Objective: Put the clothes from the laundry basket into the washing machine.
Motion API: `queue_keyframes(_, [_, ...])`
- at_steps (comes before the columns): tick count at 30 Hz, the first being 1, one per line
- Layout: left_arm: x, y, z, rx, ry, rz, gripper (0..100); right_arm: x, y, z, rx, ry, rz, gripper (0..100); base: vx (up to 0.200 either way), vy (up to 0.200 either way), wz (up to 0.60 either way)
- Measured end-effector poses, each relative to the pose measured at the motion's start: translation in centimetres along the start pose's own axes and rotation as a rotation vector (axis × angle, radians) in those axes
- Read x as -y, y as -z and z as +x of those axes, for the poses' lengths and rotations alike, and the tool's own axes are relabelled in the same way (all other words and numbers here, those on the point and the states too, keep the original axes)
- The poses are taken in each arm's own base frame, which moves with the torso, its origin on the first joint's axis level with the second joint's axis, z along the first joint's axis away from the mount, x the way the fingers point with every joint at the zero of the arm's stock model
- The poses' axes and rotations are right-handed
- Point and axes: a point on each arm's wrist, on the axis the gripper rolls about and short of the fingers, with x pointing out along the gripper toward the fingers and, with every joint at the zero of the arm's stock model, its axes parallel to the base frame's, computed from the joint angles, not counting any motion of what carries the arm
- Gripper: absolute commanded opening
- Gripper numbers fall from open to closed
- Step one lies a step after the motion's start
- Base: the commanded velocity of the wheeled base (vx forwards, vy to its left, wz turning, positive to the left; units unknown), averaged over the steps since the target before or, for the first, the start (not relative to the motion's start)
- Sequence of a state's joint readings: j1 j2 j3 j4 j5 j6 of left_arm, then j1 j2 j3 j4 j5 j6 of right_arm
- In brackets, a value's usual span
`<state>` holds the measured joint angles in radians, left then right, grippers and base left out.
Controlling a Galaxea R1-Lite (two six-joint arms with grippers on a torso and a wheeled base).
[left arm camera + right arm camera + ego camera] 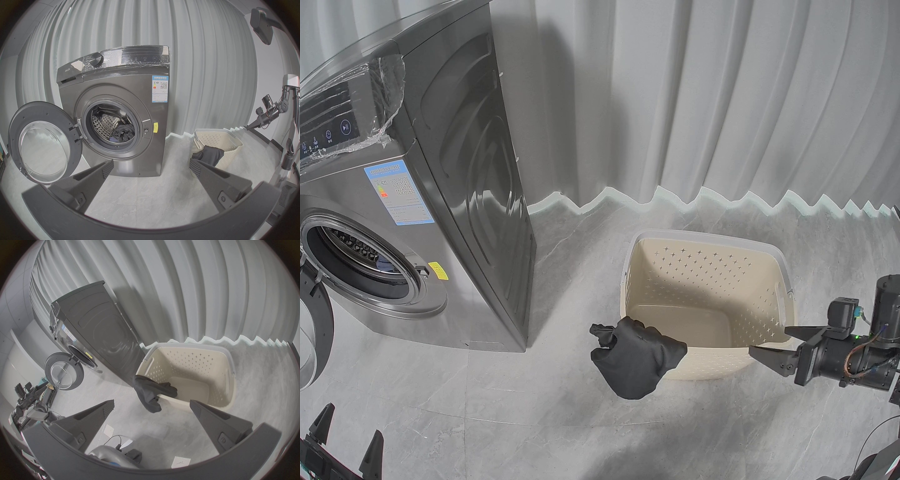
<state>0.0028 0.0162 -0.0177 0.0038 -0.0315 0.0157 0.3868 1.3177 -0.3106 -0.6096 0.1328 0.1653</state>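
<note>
Facing a garment draped over the basket rim, hanging floorward, left of the right gripper, fingers spread and empty; farther from the left gripper, also spread.

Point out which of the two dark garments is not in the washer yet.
The black garment draped over the cream perforated laundry basket's rim, hanging down its outside. The other dark garment lies inside the grey washing machine's open drum.

Cropped at the head view's left edge, washing machine and its door; hidden under the black garment, laundry basket rim corner nearest the washing machine; partly behind the washing machine's opening lip, clothes in the drum.
</note>
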Motion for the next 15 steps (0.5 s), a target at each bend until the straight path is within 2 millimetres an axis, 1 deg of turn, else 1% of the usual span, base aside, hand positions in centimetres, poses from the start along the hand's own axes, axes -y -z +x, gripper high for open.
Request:
queue_keyframes(4, [0.0,0.0,0.0,0.000,0.000,0.000,100,-0.1,-0.2,2.2,0.025,0.017,-0.007,100,0.000,0.000,0.00])
queue_keyframes(8, [0.0,0.0,0.0,-0.001,0.000,0.000,100,-0.1,0.0,4.2,0.028,0.026,-0.008,100,0.000,0.000,0.00])
queue_keyframes(15, [0.0,0.0,0.0,-0.001,0.000,0.000,100,-0.6,0.4,7.0,0.012,-0.001,-0.021,100,0.000,0.000,0.00])
